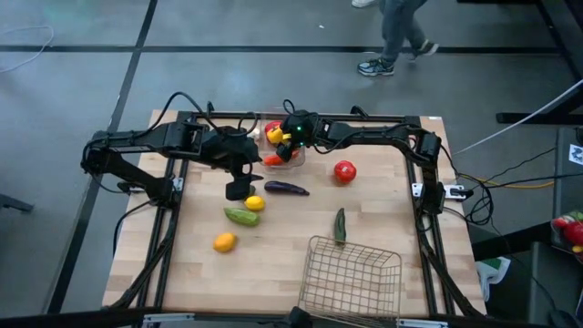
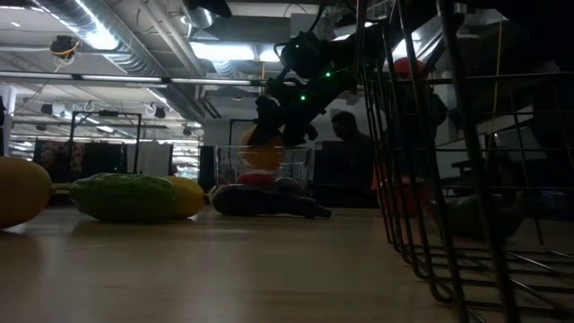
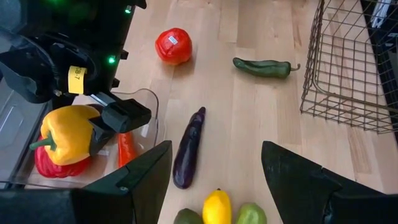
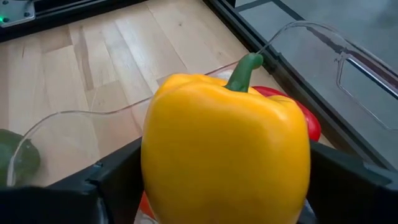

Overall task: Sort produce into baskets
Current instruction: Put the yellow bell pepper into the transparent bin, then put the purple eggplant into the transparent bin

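Yellow pepper [image 4: 225, 155] pinched in right gripper [image 3: 102, 127] jaws, over clear bin [image 3: 147, 102] at tabletop's far edge, red pepper [image 4: 298, 115] beneath. Left gripper [image 3: 214, 171] jaws spread above eggplant [image 3: 188, 147].

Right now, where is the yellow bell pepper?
Held in the right gripper, the yellow bell pepper hangs over the clear bin at the table's far edge, above a red pepper.

The right gripper [image 3: 93, 140] is holding a yellow pepper [image 3: 68, 132] over the clear bin [image 3: 146, 106]; an eggplant [image 3: 188, 147] and tomato [image 3: 173, 46] are lying on the table, and a green pepper [image 3: 264, 66] beside the wire basket [image 3: 348, 68].
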Robot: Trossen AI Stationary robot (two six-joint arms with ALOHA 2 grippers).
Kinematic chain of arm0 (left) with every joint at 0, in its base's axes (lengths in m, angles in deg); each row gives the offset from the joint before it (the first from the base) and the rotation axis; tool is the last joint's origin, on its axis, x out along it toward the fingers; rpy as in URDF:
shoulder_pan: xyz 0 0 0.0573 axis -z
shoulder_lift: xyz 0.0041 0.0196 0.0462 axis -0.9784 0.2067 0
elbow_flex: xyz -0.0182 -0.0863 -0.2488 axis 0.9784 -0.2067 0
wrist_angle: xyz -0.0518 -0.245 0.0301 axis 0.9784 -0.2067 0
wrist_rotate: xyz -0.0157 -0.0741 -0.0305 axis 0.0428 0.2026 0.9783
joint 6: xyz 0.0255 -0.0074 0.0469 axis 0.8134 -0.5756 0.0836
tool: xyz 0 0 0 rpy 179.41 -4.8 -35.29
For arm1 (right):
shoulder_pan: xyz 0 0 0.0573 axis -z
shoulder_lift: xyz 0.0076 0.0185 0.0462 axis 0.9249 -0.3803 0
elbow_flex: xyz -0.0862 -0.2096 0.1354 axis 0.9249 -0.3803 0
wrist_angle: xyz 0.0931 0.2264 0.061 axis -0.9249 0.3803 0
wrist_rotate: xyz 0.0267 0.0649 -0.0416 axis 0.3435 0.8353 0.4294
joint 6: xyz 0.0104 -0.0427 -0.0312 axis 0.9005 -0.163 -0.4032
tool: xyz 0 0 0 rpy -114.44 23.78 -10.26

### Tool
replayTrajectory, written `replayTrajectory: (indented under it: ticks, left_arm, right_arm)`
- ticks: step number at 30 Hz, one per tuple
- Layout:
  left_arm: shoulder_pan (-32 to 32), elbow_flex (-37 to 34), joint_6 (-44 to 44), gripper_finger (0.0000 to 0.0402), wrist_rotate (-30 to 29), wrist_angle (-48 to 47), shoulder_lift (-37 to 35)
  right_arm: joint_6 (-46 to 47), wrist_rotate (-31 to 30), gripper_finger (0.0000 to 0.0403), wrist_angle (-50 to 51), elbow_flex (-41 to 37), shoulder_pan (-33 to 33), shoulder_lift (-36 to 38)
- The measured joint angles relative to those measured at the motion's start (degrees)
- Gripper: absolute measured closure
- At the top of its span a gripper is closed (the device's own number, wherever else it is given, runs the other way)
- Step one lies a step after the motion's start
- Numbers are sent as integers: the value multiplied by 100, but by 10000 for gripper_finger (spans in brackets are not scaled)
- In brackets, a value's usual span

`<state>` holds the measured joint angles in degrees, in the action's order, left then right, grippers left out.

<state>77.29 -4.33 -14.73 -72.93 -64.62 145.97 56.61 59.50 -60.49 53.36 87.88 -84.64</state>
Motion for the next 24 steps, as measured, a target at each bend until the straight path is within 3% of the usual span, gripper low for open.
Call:
replayTrajectory:
  ticks: [4,16,24]
  left_arm:
    - [0,0,-2,157,0,0,0]
    - [0,0,-10,157,-2,-15,0]
    - [0,0,-44,157,-2,-23,0]
  right_arm:
    - [-1,-2,9,0,0,0,0]
    - [-2,131,35,15,0,2,26]
    - [-339,160,36,210,2,2,650]
